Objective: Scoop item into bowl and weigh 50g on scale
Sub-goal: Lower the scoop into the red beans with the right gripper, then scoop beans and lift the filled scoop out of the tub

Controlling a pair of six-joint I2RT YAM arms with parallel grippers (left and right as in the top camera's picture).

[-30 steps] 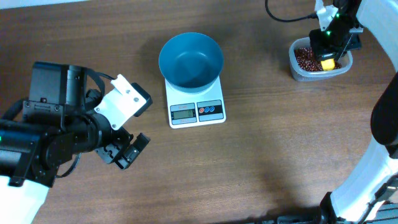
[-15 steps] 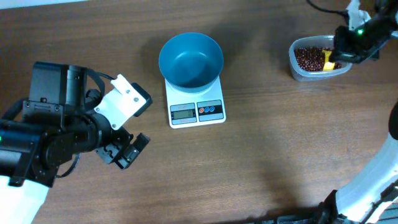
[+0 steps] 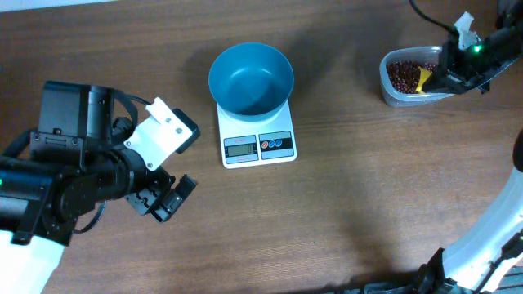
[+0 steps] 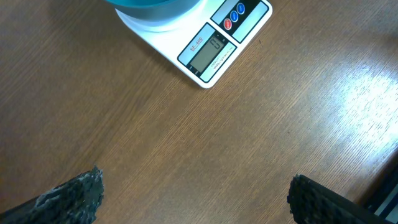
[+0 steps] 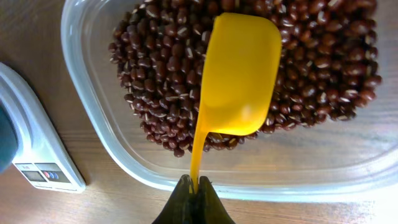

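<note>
Right end effector [image 5: 194,196] clamps yellow scoop [image 5: 239,74] handle, scoop stretching straight ahead over beans [image 5: 155,68]; bowl [image 3: 250,77] well to left. Left end effector [image 4: 196,202] agape.

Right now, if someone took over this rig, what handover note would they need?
Left gripper: open, empty, hovering near the scale.
Right gripper: shut on the handle of the yellow scoop, which is over the beans in the clear tub.
Blue bowl: on the scale, empty.
Done: scoop in hand.
Left: scoop beans, tip them into the bowl, weigh to 50g. The display reads 0.
</note>
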